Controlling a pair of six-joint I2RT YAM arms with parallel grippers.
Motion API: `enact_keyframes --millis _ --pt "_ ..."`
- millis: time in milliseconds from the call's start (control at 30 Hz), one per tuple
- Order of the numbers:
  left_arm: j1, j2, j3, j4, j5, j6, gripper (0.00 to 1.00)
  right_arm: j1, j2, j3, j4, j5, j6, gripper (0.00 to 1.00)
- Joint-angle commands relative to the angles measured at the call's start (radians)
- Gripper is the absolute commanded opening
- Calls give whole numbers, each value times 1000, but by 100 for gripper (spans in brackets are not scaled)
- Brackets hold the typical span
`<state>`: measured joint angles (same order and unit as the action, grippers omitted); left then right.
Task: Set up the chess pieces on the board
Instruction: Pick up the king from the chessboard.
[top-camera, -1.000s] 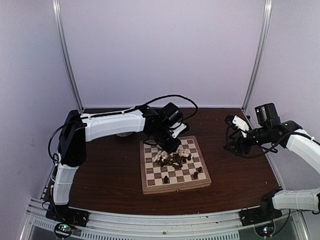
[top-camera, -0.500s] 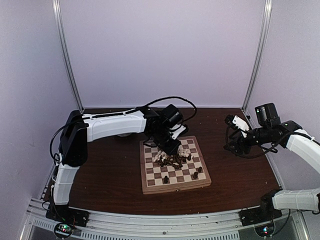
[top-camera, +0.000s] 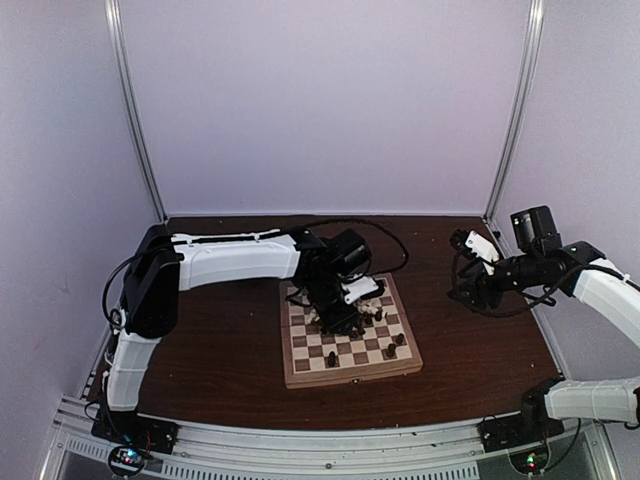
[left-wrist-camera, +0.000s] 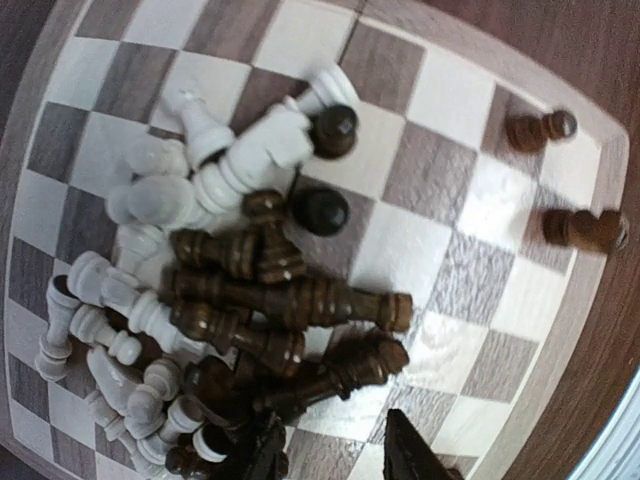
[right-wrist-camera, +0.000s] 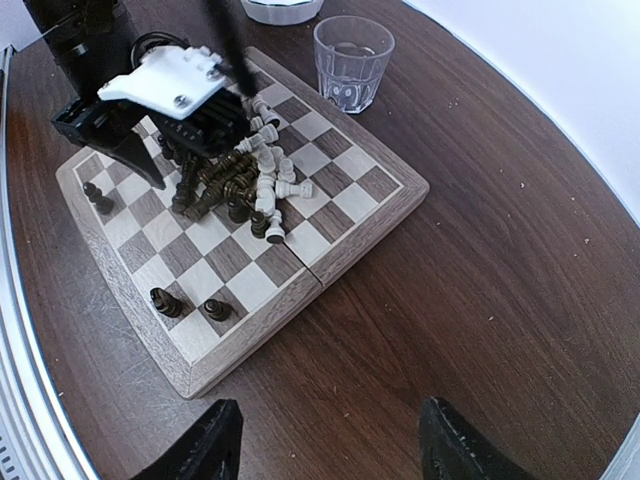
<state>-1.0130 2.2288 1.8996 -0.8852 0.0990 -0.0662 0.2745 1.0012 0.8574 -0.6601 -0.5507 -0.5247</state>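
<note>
Most chess pieces (left-wrist-camera: 260, 300) lay heaped on the board (top-camera: 350, 377), few set out; left hand (left-wrist-camera: 340, 455) part-open, right hand (right-wrist-camera: 330, 445) open.

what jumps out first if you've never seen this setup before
The eye goes first to the jumbled heap of dark and cream chess pieces lying toppled in the middle of the board, with the left claw hanging just over it, fingers parted. A few lone dark pieces sit apart near the board's edges. A clear glass stands on the table just past the middle of the board's far edge, and the right claw hangs open off to the side.
</note>
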Motion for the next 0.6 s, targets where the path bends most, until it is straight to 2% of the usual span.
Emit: enact_keyframes --millis 0,167,567 --pt "-1 -53 -16 -87 -39 268 39 -8 -17 -13 17 7 -8 63" --pt "3 -52 -19 -79 -24 368 41 -8 -24 -13 13 8 -9 63" --pt "2 -25 -10 -23 -13 479 40 -8 -31 -14 9 7 -15 63"
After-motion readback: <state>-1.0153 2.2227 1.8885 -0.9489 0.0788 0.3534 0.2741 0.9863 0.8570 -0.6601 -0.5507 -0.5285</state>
